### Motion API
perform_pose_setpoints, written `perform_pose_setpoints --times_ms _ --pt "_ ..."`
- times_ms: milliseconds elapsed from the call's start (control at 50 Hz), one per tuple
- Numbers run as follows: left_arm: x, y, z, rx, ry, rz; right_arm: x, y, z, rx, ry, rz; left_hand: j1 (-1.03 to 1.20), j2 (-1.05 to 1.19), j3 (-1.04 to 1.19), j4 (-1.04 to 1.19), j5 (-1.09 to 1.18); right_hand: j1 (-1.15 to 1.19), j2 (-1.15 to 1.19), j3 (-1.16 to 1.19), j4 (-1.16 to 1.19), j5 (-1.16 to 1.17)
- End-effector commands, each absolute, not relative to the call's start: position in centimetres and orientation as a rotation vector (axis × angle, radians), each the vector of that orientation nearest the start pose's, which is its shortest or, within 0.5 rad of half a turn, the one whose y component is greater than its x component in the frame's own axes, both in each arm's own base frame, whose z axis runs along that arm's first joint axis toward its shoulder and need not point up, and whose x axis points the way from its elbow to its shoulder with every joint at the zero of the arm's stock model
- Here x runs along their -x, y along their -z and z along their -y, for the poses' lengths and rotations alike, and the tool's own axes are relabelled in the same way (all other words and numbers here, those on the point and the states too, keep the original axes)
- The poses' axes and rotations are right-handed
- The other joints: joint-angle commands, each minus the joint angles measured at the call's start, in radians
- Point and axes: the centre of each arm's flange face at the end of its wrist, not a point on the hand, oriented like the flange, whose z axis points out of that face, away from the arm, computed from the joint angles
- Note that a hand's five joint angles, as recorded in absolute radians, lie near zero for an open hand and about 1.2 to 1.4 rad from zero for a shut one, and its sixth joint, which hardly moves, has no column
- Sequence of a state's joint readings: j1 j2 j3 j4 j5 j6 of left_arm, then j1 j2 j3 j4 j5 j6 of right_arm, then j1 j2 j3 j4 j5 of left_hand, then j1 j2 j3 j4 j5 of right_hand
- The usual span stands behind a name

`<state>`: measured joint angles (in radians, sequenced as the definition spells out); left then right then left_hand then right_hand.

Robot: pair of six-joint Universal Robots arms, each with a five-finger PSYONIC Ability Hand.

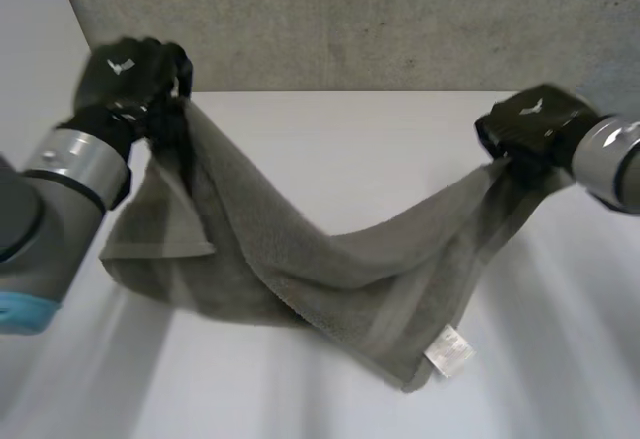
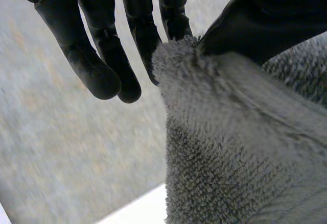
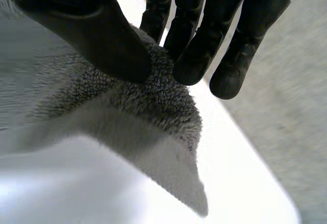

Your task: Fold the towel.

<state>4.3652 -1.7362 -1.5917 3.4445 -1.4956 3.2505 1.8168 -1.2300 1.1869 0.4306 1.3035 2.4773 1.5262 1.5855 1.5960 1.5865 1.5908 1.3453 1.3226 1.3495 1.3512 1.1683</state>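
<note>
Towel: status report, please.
Left robot hand pinches one end of towel, right robot hand the other. It sags between them, lifted. White table below.

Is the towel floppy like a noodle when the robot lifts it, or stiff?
Probably very floppy: the towel sags in a deep curve between the left hand and the right hand. Likely not slippery, since its fuzzy loops give a thumb-and-finger pinch something to grip. It seems fairly light, as two small pinches hold it raised.
</note>
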Motion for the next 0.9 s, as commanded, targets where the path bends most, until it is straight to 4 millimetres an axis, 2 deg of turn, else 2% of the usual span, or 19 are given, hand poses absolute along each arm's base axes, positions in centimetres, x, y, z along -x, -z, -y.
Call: perform_pose_setpoints --times_ms 20,80,160,200,240,320,360,380,400,420,460,480,520,580,620,640,680,840,900 --pt "27.1 -20.4 33.0 -0.648 2.308 -2.356 -26.1 -19.7 33.7 1.378 1.584 -2.332 -0.130 -0.189 -0.200 -0.190 -0.369 0.051 0.074 0.047 0.045 0.053" --pt "27.5 -19.5 34.1 -0.649 2.299 -2.361 -26.5 -18.8 35.6 1.340 1.705 -2.353 -0.130 -0.189 -0.200 -0.190 -0.369 0.051 0.074 0.047 0.045 0.053" --pt "27.7 -19.5 34.7 -0.647 2.315 -2.348 -26.5 -19.2 37.0 1.284 1.873 -2.349 -0.130 -0.189 -0.200 -0.190 -0.369 -0.048 -0.025 -0.052 -0.054 -0.045" --pt "27.8 -20.0 35.0 -0.642 2.347 -2.318 -26.6 -19.8 37.2 1.248 1.968 -2.321 -0.130 -0.189 -0.200 -0.190 -0.369 -1.132 -1.109 -1.136 -1.137 -1.129" --pt "27.8 -20.2 35.0 -0.638 2.360 -2.306 -26.5 -20.2 36.8 1.241 1.989 -2.302 -0.130 -0.189 -0.200 -0.190 -0.369 -1.171 -1.148 -1.175 -1.177 -1.168" --pt "27.8 -20.5 35.0 -0.631 2.372 -2.293 -26.5 -21.6 35.0 1.236 2.033 -2.243 -0.130 -0.189 -0.200 -0.190 -0.369 -1.171 -1.148 -1.175 -1.177 -1.168" --pt "27.7 -20.8 34.8 -0.630 2.378 -2.288 -27.2 -22.9 32.1 1.282 2.040 -2.142 -0.130 -0.189 -0.200 -0.190 -0.369 -1.171 -1.148 -1.175 -1.177 -1.168" --pt "27.7 -20.8 34.8 -0.630 2.378 -2.288 -27.2 -22.9 32.1 1.282 2.040 -2.141 -0.130 -0.189 -0.200 -0.190 -0.369 -1.171 -1.148 -1.175 -1.177 -1.168" --pt "27.7 -20.8 34.8 -0.628 2.379 -2.285 -27.6 -23.1 30.4 1.314 2.010 -2.104 -0.130 -0.189 -0.200 -0.190 -0.369 -1.171 -1.148 -1.175 -1.177 -1.168" --pt "27.7 -20.8 34.8 -0.628 2.379 -2.285 -27.6 -23.1 30.4 1.314 2.009 -2.103 -0.130 -0.189 -0.200 -0.190 -0.369 -1.171 -1.148 -1.175 -1.177 -1.168" --pt "27.6 -20.9 34.7 -0.628 2.377 -2.287 -28.3 -22.5 27.1 1.384 1.901 -2.050 -0.130 -0.189 -0.200 -0.190 -0.369 -1.171 -1.148 -1.175 -1.177 -1.168" --pt "27.6 -20.9 34.7 -0.628 2.377 -2.287 -28.3 -22.5 27.1 1.385 1.900 -2.050 -0.130 -0.189 -0.200 -0.190 -0.369 -1.171 -1.148 -1.175 -1.177 -1.168" --pt "27.5 -20.9 34.6 -0.625 2.377 -2.288 -28.5 -20.4 24.1 1.452 1.736 -2.052 -0.130 -0.189 -0.200 -0.190 -0.369 -1.118 -1.095 -1.122 -1.124 -1.115" --pt "27.5 -21.0 34.6 -0.622 2.378 -2.286 -28.5 -19.1 22.8 1.479 1.649 -2.061 -0.130 -0.189 -0.200 -0.190 -0.369 -1.023 -1.000 -1.027 -1.028 -1.020" --pt "27.5 -21.0 34.5 -0.625 2.377 -2.288 -28.5 -17.0 20.3 1.520 1.500 -2.058 -0.130 -0.189 -0.200 -0.190 -0.369 -0.894 -0.871 -0.898 -0.900 -0.892" --pt "27.5 -21.0 34.5 -0.625 2.377 -2.288 -28.5 -17.0 20.3 1.521 1.499 -2.058 -0.130 -0.189 -0.200 -0.190 -0.369 -0.893 -0.871 -0.898 -0.899 -0.891" --pt "27.4 -20.9 34.4 -0.624 2.373 -2.291 -28.4 -15.4 18.4 1.546 1.406 -2.049 -0.130 -0.189 -0.200 -0.190 -0.369 -0.741 -0.719 -0.745 -0.747 -0.739" --pt "27.5 -21.2 34.3 -0.626 2.379 -2.287 -28.0 -12.4 17.2 1.531 1.335 -2.060 -0.130 -0.189 -0.200 -0.190 -0.369 -0.726 -0.703 -0.730 -0.732 -0.723" --pt "27.4 -21.2 34.2 -0.624 2.379 -2.286 -28.0 -12.0 17.1 1.530 1.368 -2.041 -0.130 -0.189 -0.200 -0.190 -0.369 -0.723 -0.700 -0.727 -0.729 -0.721"
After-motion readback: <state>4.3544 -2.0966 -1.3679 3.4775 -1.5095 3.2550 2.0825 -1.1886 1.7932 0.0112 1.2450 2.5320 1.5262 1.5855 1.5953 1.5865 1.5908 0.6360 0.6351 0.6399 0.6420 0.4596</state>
